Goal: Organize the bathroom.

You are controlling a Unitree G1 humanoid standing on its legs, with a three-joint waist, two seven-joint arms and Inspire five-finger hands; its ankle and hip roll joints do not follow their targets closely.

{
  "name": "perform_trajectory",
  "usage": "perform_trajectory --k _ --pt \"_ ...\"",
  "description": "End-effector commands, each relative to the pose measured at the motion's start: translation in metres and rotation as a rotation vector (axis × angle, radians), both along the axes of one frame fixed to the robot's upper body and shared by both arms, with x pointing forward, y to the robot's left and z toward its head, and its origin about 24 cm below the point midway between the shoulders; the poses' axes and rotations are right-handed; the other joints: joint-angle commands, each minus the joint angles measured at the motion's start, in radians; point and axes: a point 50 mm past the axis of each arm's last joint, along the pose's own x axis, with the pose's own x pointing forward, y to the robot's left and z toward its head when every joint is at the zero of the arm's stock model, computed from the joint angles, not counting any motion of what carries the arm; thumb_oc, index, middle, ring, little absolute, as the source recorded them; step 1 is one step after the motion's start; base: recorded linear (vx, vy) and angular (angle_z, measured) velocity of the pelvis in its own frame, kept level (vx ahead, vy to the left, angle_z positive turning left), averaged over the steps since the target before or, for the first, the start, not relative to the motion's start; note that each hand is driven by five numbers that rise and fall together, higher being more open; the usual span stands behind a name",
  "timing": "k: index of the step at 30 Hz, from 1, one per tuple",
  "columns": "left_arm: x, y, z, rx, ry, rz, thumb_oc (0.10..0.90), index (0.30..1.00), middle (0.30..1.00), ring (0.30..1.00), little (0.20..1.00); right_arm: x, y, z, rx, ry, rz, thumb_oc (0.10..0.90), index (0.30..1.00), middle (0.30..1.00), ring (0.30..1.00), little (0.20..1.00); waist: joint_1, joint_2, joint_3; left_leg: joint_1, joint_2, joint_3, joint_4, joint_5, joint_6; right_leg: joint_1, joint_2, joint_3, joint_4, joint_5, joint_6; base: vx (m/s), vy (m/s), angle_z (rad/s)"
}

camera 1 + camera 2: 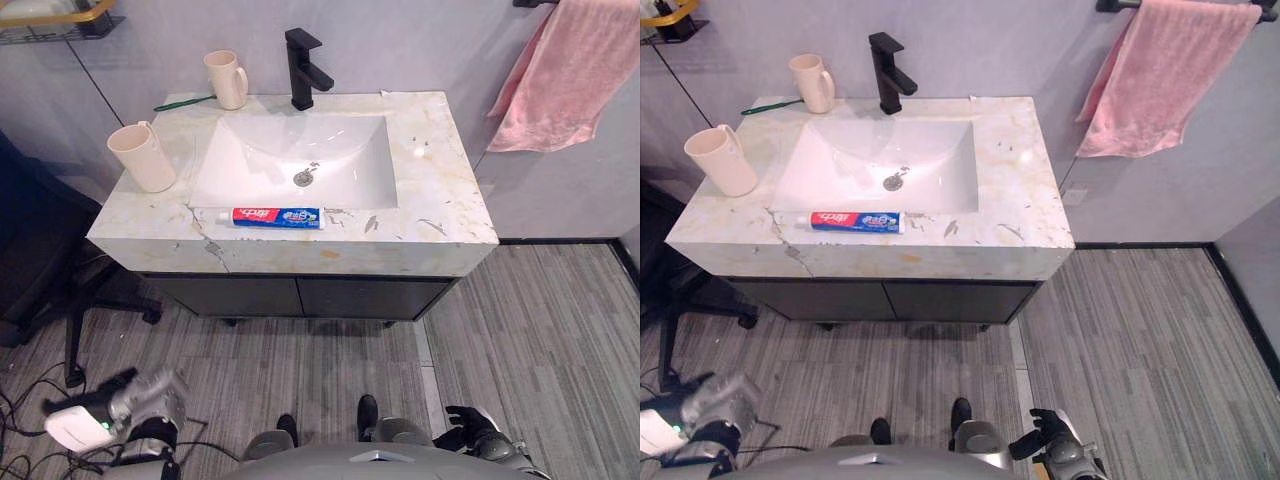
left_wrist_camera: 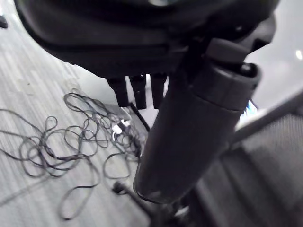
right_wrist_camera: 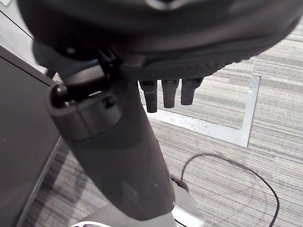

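A red and blue toothpaste tube (image 1: 277, 216) lies on the front rim of the marble counter (image 1: 440, 215), before the white sink (image 1: 295, 160). One beige cup (image 1: 143, 157) stands at the counter's left edge, another (image 1: 227, 79) at the back beside a green toothbrush (image 1: 183, 101). A pink towel (image 1: 560, 75) hangs on the wall at the right. My left hand (image 2: 189, 137) hangs low by the floor, fingers straight, holding nothing. My right hand (image 1: 468, 425) also hangs low at the right, open and empty (image 3: 118, 156).
A black faucet (image 1: 305, 68) stands behind the sink. Dark cabinet doors (image 1: 300, 297) close the space under the counter. A black office chair (image 1: 40, 250) stands left of the vanity. A wire shelf (image 1: 60, 20) is fixed on the wall at upper left.
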Motion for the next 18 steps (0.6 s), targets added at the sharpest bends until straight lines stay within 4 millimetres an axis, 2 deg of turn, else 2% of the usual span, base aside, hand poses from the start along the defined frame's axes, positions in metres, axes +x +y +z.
perform_trajectory --k 1,3,4,5,6,8,9,12,13,14,15,17,18 --pt "0.009 0.055 0.102 0.59 -0.118 0.126 0.8 0.9 0.9 0.9 0.9 -0.003 -0.001 0.001 -0.016 0.0 0.043 0.8 0.9 0.9 0.9 0.9 0.005 -0.021 -0.025 -0.045 0.028 -0.001 0.1 -0.068 0.008 -0.007 -0.055 0.023 0.044 -0.135 0.067 0.06 -0.042 0.05" --pt "0.025 0.057 0.165 0.803 -0.239 0.038 0.8 0.9 0.9 0.9 0.9 -0.004 0.001 0.0 -0.009 0.007 0.045 0.8 0.9 0.9 0.9 0.9 0.011 -0.02 -0.039 -0.034 0.033 0.005 0.087 -0.068 0.006 0.0 -0.054 0.014 0.041 -0.14 0.066 0.05 -0.046 0.03" --pt "0.03 0.055 0.192 0.883 -0.281 -0.02 0.8 0.9 0.9 0.9 0.9 -0.005 0.001 -0.001 -0.008 0.011 0.047 0.8 0.9 0.9 0.9 0.9 0.014 -0.019 -0.044 -0.031 0.033 0.008 0.083 -0.068 0.005 0.002 -0.053 0.012 0.04 -0.142 0.066 0.03 -0.049 0.13" --pt "0.034 0.047 0.226 1.027 -0.338 -0.113 0.8 0.9 0.9 0.9 0.9 -0.005 0.001 -0.001 -0.008 0.015 0.048 0.8 0.9 0.9 0.9 0.9 0.018 -0.018 -0.05 -0.028 0.035 0.012 0.079 -0.07 0.004 0.005 -0.052 0.008 0.038 -0.144 0.065 0.02 -0.036 0.18" --pt "0.034 0.045 0.237 1.049 -0.349 -0.129 0.8 0.9 0.9 0.9 0.9 -0.006 0.001 -0.001 -0.008 0.017 0.048 0.8 0.9 0.9 0.9 0.9 0.019 -0.017 -0.051 -0.027 0.035 0.012 0.079 -0.07 0.004 0.006 -0.051 0.007 0.038 -0.145 0.065 0.01 -0.041 0.2" --pt "0.035 0.028 0.274 1.196 -0.386 -0.303 0.8 0.9 0.9 0.9 0.9 -0.008 0.001 -0.002 -0.005 0.025 0.046 0.8 0.9 0.9 0.9 0.9 0.026 -0.016 -0.057 -0.023 0.036 0.016 0.079 -0.073 0.002 0.014 -0.048 0.004 0.035 -0.15 0.064 0.01 -0.039 0.1" --pt "0.035 0.025 0.282 1.217 -0.384 -0.344 0.8 0.9 0.9 0.9 0.9 -0.008 0.001 -0.002 -0.006 0.028 0.044 0.8 0.9 0.9 0.9 0.9 0.028 -0.014 -0.058 -0.022 0.036 0.016 0.078 -0.073 0.002 0.016 -0.048 0.003 0.033 -0.15 0.064 0.02 -0.035 0.04" --pt "0.043 0.004 0.306 1.302 -0.356 -0.647 0.8 0.9 0.9 0.9 0.9 -0.009 0.001 -0.003 -0.006 0.044 0.045 0.8 0.9 0.9 0.9 0.9 0.033 -0.009 -0.06 -0.015 0.037 0.023 0.074 -0.074 0.001 0.024 -0.045 0.005 0.03 -0.153 0.065 0.0 0.0 0.0" --pt "0.053 -0.014 0.32 1.312 -0.319 -0.934 0.8 0.9 0.9 0.9 0.9 -0.009 -0.002 -0.002 -0.012 0.049 0.043 0.8 0.9 0.9 0.9 0.9 0.033 0.001 -0.058 -0.013 0.04 0.029 0.074 -0.072 0.0 0.028 -0.044 0.008 0.028 -0.153 0.068 -0.03 -0.015 0.03" --pt "0.059 -0.022 0.327 1.292 -0.284 -1.092 0.8 0.9 0.9 0.9 0.9 -0.007 -0.004 -0.002 -0.015 0.051 0.042 0.8 0.9 0.9 0.9 0.9 0.035 0.007 -0.056 -0.014 0.041 0.032 0.074 -0.07 -0.002 0.029 -0.043 0.01 0.025 -0.153 0.069 -0.03 -0.008 0.04" --pt "0.06 -0.023 0.327 1.285 -0.275 -1.108 0.8 0.9 0.9 0.9 0.9 -0.007 -0.004 -0.002 -0.014 0.05 0.041 0.8 0.9 0.9 0.9 0.9 0.037 0.007 -0.055 -0.014 0.041 0.032 0.075 -0.071 -0.002 0.029 -0.043 0.011 0.025 -0.153 0.069 0.0 0.0 0.0" --pt "0.069 -0.035 0.332 1.239 -0.227 -1.323 0.8 0.9 0.9 0.9 0.9 -0.003 -0.008 0.0 -0.022 0.05 0.046 0.8 0.9 0.9 0.9 0.9 0.037 0.019 -0.05 -0.018 0.042 0.034 0.077 -0.067 -0.005 0.028 -0.043 0.014 0.025 -0.152 0.073 -0.05 0.008 -0.02" --pt "0.077 -0.043 0.336 1.181 -0.16 -1.493 0.8 0.9 0.9 0.9 0.9 0.001 -0.011 0.002 -0.027 0.046 0.048 0.8 0.9 0.9 0.9 0.9 0.038 0.027 -0.044 -0.021 0.044 0.038 0.082 -0.065 -0.006 0.026 -0.042 0.017 0.027 -0.151 0.075 -0.1 0.023 -0.02"
